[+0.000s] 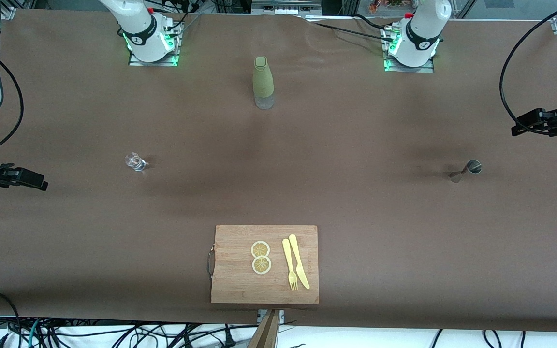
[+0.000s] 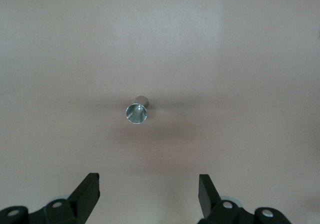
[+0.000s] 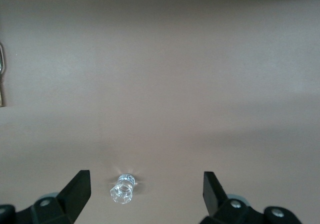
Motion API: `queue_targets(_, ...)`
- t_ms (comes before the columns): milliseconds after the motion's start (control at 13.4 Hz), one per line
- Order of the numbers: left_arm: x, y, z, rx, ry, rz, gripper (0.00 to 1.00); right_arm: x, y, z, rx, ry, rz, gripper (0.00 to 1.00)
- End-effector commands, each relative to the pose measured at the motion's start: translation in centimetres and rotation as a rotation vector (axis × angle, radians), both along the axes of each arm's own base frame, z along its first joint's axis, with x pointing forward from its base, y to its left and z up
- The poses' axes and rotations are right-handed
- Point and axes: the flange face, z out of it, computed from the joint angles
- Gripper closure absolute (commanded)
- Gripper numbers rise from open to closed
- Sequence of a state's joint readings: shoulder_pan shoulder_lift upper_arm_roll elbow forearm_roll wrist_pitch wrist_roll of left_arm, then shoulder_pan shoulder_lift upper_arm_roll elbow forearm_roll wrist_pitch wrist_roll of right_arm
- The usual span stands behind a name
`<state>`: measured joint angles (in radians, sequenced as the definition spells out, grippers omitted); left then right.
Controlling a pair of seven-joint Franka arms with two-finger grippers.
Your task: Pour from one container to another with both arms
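The tiny clear glass (image 1: 135, 162) stands on the brown table toward the right arm's end. My right gripper (image 1: 34, 181) hangs open over the table edge there, apart from the glass. In the right wrist view the glass (image 3: 122, 189) shows between the spread fingers of the right gripper (image 3: 145, 183), untouched and well below them. The silver jigger (image 1: 468, 169) stands toward the left arm's end. My left gripper (image 1: 525, 126) is open above the table beside it, holding nothing. The left wrist view shows the jigger (image 2: 136, 112) ahead of the left gripper (image 2: 148, 183).
A tall olive-green bottle (image 1: 263, 82) stands midway between the two arm bases. A wooden cutting board (image 1: 232, 285), nearest the front camera, carries two lemon slices (image 1: 260, 257) and a yellow fork (image 1: 289, 263) and knife (image 1: 299, 261).
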<state>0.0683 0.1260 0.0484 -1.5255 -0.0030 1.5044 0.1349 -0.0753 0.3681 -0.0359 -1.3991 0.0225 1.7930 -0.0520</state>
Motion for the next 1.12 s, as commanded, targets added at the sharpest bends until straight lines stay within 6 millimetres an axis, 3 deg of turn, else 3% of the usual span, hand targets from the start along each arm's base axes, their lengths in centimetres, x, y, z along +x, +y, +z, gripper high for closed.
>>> queue_targets(0, 0.7, 3.7, -1.5, -0.017, -0.015, -0.111, 0.06, -0.4, 0.5, 0.4, -0.007, 0.016, 0.024, 0.0)
queue_targets(74, 0.8, 4.8, -2.5, -0.058, -0.01, -0.127, 0.01, -0.4, 0.4, -0.1, -0.008, 0.025, 0.024, 0.0)
queue_targets(223, 1.2, 7.3, -4.6, -0.132, -0.01, -0.19, 0.0, -0.3, 1.0, -0.9, -0.006, 0.04, 0.061, 0.0)
queue_targets(372, 1.4, 10.1, -6.9, -0.183, -0.008, -0.273, 0.0, -0.1, 2.8, -1.0, -0.014, 0.043, 0.095, 0.0)
queue_targets(670, 1.5, 15.8, -13.1, -0.356, -0.046, -0.464, 0.0, -0.1, 2.8, -1.6, -0.013, 0.055, 0.127, 0.0)
queue_targets(1043, 0.6, 20.8, -20.6, -0.541, -0.124, -0.71, 0.0, 0.2, 2.7, -5.8, 0.004, 0.148, 0.259, 0.0)
